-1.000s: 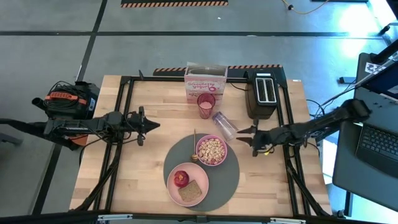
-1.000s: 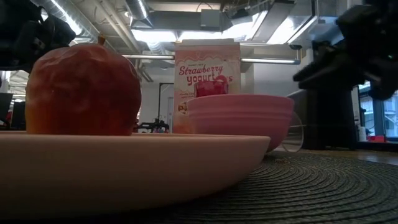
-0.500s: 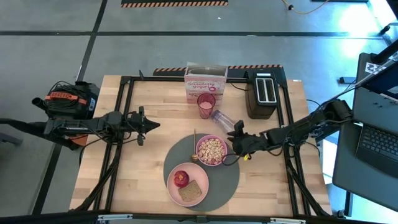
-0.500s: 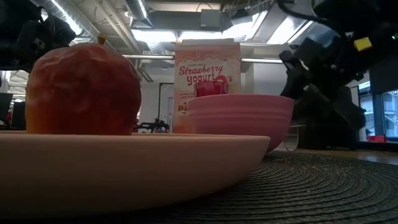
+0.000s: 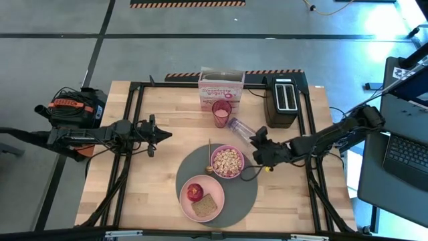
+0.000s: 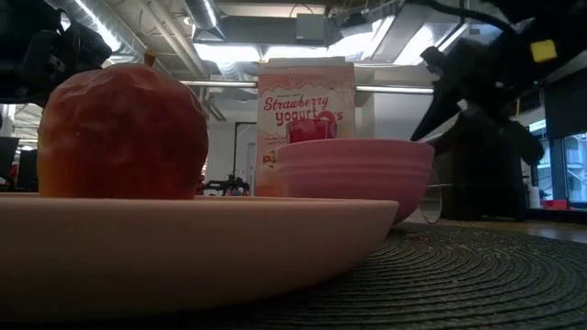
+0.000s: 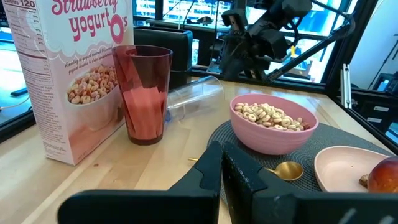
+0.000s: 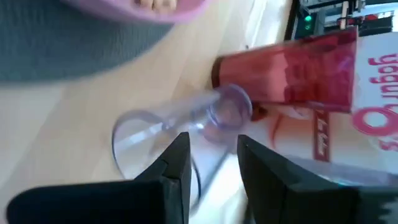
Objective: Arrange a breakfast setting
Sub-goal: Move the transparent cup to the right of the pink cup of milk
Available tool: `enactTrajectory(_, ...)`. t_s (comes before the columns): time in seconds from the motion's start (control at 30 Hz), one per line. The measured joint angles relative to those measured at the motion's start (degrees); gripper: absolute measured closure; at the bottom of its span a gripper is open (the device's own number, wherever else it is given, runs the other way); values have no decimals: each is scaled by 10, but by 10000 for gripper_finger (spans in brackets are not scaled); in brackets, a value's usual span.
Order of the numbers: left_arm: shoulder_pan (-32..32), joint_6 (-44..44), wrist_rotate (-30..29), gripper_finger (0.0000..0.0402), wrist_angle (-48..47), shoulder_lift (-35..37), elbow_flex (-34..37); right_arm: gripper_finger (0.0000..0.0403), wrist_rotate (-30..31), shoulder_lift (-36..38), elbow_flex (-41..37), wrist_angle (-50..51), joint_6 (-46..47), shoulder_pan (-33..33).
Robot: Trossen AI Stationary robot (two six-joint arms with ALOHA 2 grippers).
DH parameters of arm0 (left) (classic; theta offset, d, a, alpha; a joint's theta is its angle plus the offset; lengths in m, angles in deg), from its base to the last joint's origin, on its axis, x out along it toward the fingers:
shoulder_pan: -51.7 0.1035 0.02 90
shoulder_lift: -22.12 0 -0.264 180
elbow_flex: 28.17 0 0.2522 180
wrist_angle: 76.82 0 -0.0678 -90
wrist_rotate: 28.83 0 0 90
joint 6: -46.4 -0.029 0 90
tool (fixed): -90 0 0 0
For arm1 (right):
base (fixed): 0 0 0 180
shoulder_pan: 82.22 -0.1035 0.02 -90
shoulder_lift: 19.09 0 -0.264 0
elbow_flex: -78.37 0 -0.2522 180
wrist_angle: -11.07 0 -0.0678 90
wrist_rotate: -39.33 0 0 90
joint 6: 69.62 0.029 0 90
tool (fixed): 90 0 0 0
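A clear glass (image 5: 239, 126) lies on its side on the wood, between the pink tumbler (image 5: 222, 113) and the round dark-grey mat (image 5: 244, 194). My right gripper (image 5: 256, 142) is open just right of the glass. In the right wrist view the glass (image 8: 174, 130) lies right ahead of the fingers, and I cannot tell whether they touch it. On the mat stand a pink bowl (image 5: 227, 161) of cereal and a pink plate (image 5: 214, 187) with a red apple (image 5: 194, 192) and toast (image 5: 204, 206). A spoon (image 5: 209, 161) lies beside the bowl. My left gripper (image 5: 159, 134) waits shut at the table's left.
The pink-and-white cereal box (image 5: 221, 88) stands at the far edge behind the tumbler. A black toaster (image 5: 285, 100) stands at the far right. The black frame rails (image 5: 134, 120) run along the table's sides.
My right gripper has gone toward the table's left, from beside the mat's right edge to the clear glass, and has turned on the way. It stays open. My left arm has kept still.
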Motion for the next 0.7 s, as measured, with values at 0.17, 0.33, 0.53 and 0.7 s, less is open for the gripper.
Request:
enactTrajectory(0.17, 0, -1, 0, 397, 0, 0, 0, 299, 33, 6, 1, 48, 24, -21)
enactTrajectory(0.33, 0, -1, 0, 397, 0, 0, 0, 299, 40, -18, 1, 51, 32, -19)
enactTrajectory(0.53, 0, 0, 0, 397, 0, 0, 0, 299, 68, -42, 1, 47, 32, -3)
enactTrajectory(0.7, 0, -1, -4, 397, 0, 0, 0, 299, 74, -71, 1, 13, 15, 29)
